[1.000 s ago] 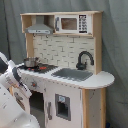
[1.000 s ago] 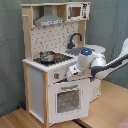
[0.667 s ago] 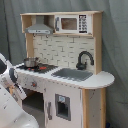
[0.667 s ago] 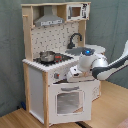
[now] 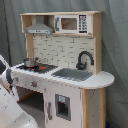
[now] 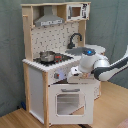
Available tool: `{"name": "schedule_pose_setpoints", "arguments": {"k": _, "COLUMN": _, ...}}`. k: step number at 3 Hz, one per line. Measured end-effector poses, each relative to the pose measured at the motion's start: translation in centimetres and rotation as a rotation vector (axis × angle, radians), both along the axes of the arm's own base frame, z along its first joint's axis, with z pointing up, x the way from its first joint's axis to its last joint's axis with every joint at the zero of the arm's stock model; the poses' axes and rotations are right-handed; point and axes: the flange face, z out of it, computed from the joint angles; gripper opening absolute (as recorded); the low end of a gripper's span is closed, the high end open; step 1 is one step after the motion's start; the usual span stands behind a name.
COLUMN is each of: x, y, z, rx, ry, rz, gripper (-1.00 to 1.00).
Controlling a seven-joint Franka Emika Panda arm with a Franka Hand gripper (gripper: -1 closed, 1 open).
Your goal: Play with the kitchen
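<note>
Soft, even indoor light; both views blurry, perhaps slightly defocused.

Lab-like test setup, grey curtain backdrop (image 5: pixel 116 45), wooden floor (image 6: pixel 20 119), toy kitchen (image 6: pixel 55 60)

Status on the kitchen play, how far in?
Early. The pot sits on the stove and the oven door looks slightly open. In hand: the arm is at the top edge of the oven door. Sink and faucet untouched.
</note>
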Motion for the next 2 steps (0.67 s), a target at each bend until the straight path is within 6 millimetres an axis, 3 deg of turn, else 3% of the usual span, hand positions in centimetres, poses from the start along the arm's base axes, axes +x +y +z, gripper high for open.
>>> {"name": "schedule_pose_setpoints", "arguments": {"k": 1, "x": -2.46, "y": 1.75, "z": -0.59, "rx": 0.066, "ry": 0.04, "rz": -0.025, "gripper": -1.0}}
{"name": "schedule_pose_setpoints", "arguments": {"k": 2, "x": -2.86, "y": 1.94, "z": -0.99, "rx": 0.114, "ry": 0.051, "rz": -0.128, "gripper": -1.0}}
